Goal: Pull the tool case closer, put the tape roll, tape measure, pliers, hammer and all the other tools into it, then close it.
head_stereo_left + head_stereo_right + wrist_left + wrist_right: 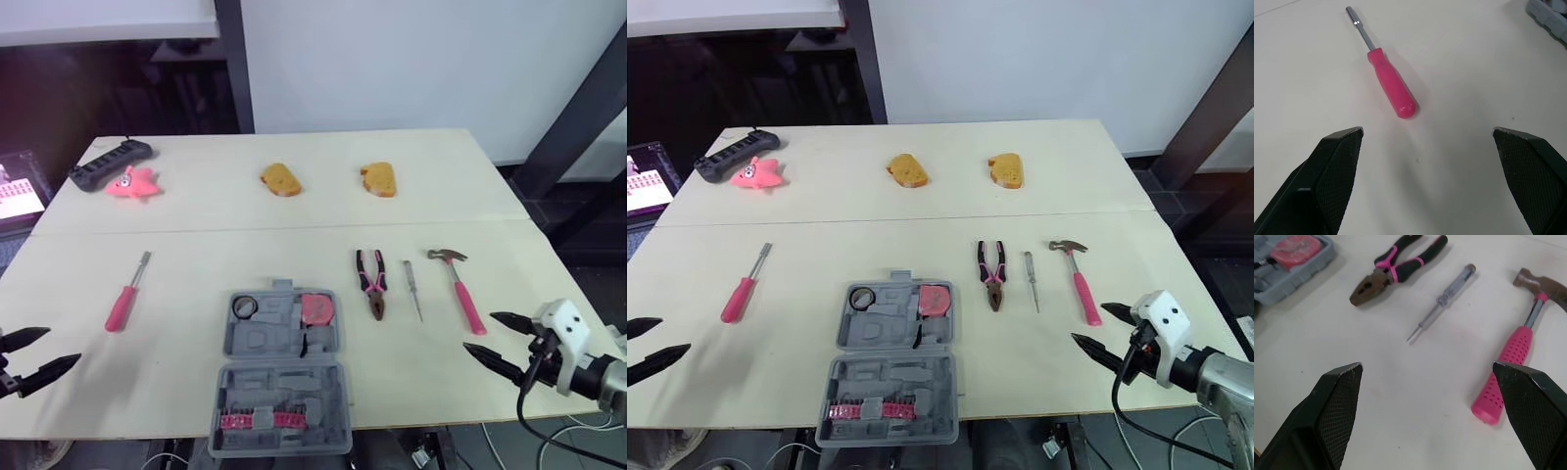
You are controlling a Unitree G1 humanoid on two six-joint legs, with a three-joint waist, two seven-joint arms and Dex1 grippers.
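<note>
The grey tool case (pixel 274 338) lies open at the table's front middle. In it sit a black tape roll (pixel 244 306) and a pink tape measure (pixel 315 308), with a row of pink bits (pixel 263 419) in the near half. To its right lie the pliers (pixel 371 282), a thin tester screwdriver (pixel 413 289) and a pink-handled hammer (pixel 458 284). A pink screwdriver (pixel 125 294) lies to the left. My left gripper (pixel 61 348) is open near the front left edge, just short of that screwdriver (pixel 1388 81). My right gripper (pixel 480 333) is open just before the hammer's handle (pixel 1508 377).
At the back of the table lie a black power strip (pixel 110 164), a pink toy (pixel 134 183) and two pieces of bread (pixel 280 180) (pixel 379 179). A seam (pixel 196 231) runs across the table between the back and front halves.
</note>
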